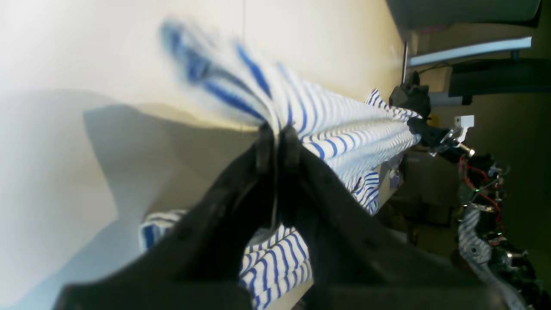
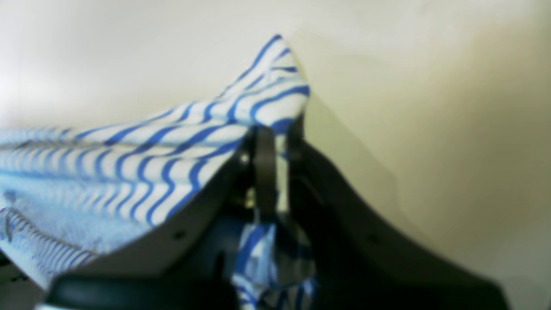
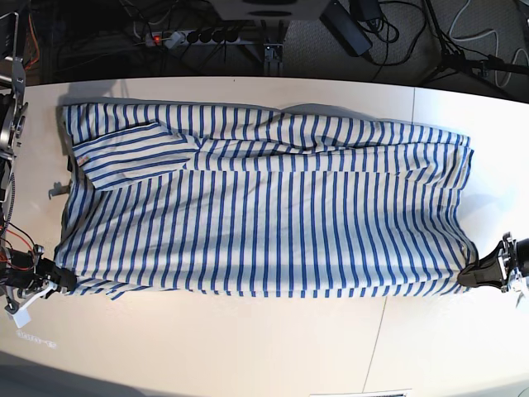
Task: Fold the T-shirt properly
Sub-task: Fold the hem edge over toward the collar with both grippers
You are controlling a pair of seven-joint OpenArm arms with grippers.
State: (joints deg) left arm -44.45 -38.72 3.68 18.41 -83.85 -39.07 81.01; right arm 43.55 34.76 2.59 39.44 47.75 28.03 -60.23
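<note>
The T-shirt (image 3: 264,211), white with blue stripes, lies spread across the cream table (image 3: 248,347), its near long edge pulled taut between both grippers. My left gripper (image 3: 473,277) is shut on the shirt's near right corner; in the left wrist view its fingers (image 1: 275,129) pinch bunched striped cloth (image 1: 344,125). My right gripper (image 3: 68,281) is shut on the near left corner; in the right wrist view its fingers (image 2: 275,133) clamp a striped corner (image 2: 267,94). A sleeve (image 3: 136,149) lies folded over the shirt at the far left.
Behind the table's far edge lie a power strip (image 3: 194,35) and cables (image 3: 388,33). A seam (image 3: 376,347) crosses the tabletop. Bare tabletop lies in front of the shirt. In the left wrist view the other arm (image 1: 430,129) shows at the shirt's far end.
</note>
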